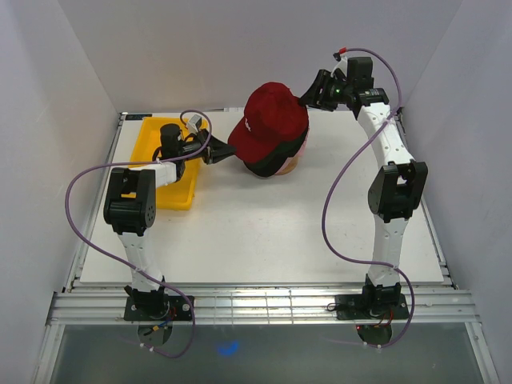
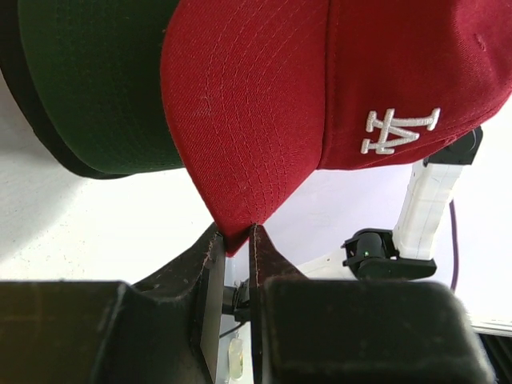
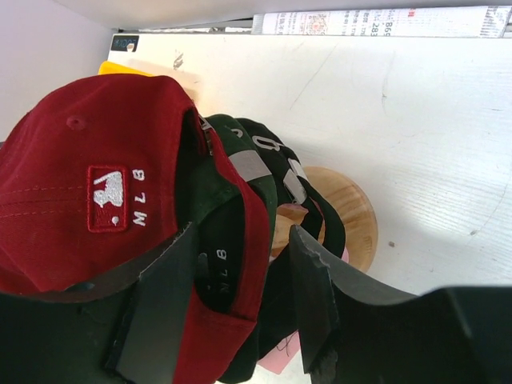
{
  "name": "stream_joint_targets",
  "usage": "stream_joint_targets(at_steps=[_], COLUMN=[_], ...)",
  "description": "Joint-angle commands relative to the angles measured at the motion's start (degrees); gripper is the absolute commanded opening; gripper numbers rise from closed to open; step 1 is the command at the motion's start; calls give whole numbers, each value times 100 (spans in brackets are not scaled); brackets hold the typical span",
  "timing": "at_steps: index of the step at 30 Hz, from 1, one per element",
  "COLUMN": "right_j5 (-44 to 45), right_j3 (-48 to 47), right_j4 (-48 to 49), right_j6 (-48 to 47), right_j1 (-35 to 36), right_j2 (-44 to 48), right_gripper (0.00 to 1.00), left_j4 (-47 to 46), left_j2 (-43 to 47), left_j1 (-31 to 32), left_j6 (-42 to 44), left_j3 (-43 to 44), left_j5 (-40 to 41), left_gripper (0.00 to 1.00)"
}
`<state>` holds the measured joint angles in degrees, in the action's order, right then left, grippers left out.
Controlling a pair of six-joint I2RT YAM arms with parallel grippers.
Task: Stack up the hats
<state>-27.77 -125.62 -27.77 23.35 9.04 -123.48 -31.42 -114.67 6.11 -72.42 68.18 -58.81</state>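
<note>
The red hat sits tilted on top of the hats piled on the wooden stand, between both arms. My left gripper is shut on the tip of its brim, pinched between the two pads. Below it show the dark green hat's brim and a black brim edge. My right gripper reaches in at the back, its fingers on either side of the red hat's rear rim and half open. The green hat's rim lies beside it and the black hats behind.
A yellow tray lies at the left, under my left arm. The stand's round base peeks out under the hats. White walls close in the table on three sides, and a printed strip runs along the far edge.
</note>
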Motion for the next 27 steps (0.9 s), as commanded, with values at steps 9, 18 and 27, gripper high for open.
stream_joint_targets(at_steps=[9, 18, 27], right_j5=[-80, -18, 167], right_j3=[47, -41, -155], right_j4=[131, 123, 96], right_j6=[-68, -68, -94], right_j1=[45, 63, 72], right_j2=[140, 70, -71], right_gripper=[53, 44, 31], left_j4=[742, 1384, 1902], left_j2=[33, -46, -90], left_j1=[39, 83, 101], left_j6=[553, 993, 1327], left_j3=[116, 362, 564], left_j5=[238, 335, 466], left_gripper=[0, 0, 0])
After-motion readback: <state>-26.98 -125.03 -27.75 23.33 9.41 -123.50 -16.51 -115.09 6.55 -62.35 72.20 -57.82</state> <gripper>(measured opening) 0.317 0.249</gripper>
